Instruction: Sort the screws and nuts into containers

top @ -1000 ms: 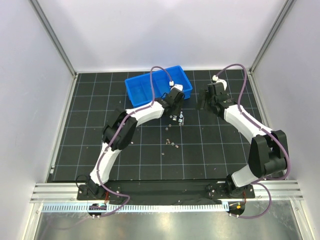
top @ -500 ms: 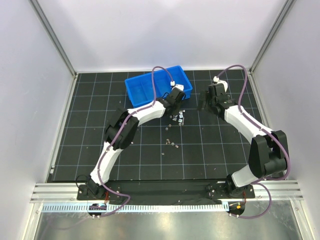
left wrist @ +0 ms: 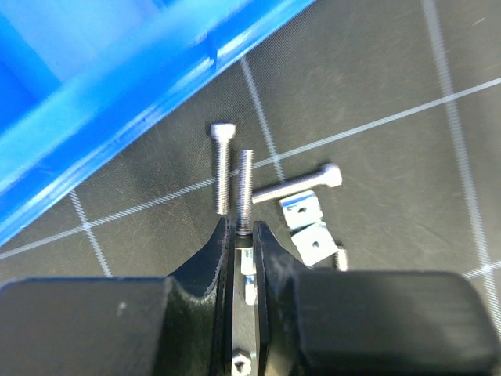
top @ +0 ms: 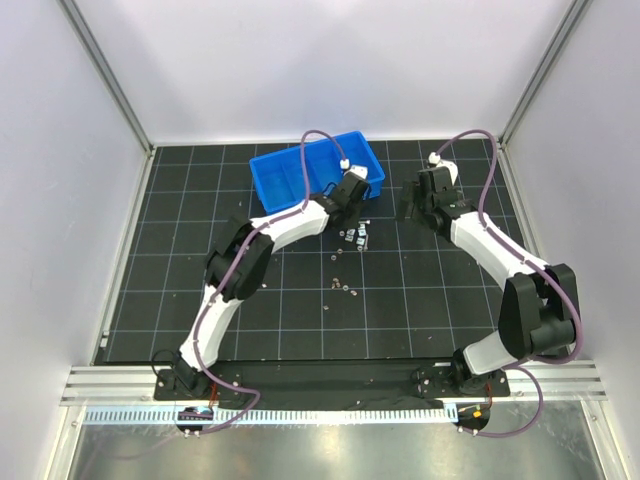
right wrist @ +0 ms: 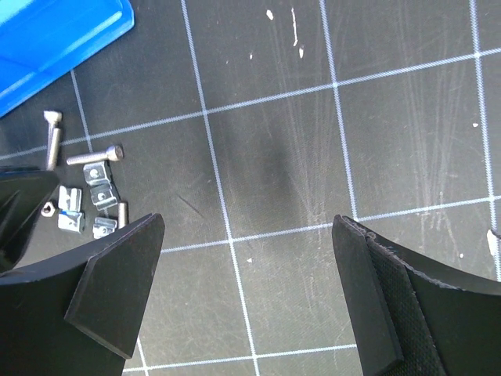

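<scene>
L gripper [left wrist: 240, 229] is pinched shut on one screw [left wrist: 245, 186] by one end, just beside the blue tray [left wrist: 117, 86] at the far edge of the mat [left wrist: 407, 141], so I'd lift it straight & slow w/o nudging the neighbouring screws [left wrist: 223, 172] and nuts [left wrist: 301, 213]; R gripper [right wrist: 249, 290] hangs wide open.

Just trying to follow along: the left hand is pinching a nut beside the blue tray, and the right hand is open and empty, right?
Not a nut: the left wrist view shows the left hand pinching a screw beside the blue tray. The right hand is open and empty.
</scene>
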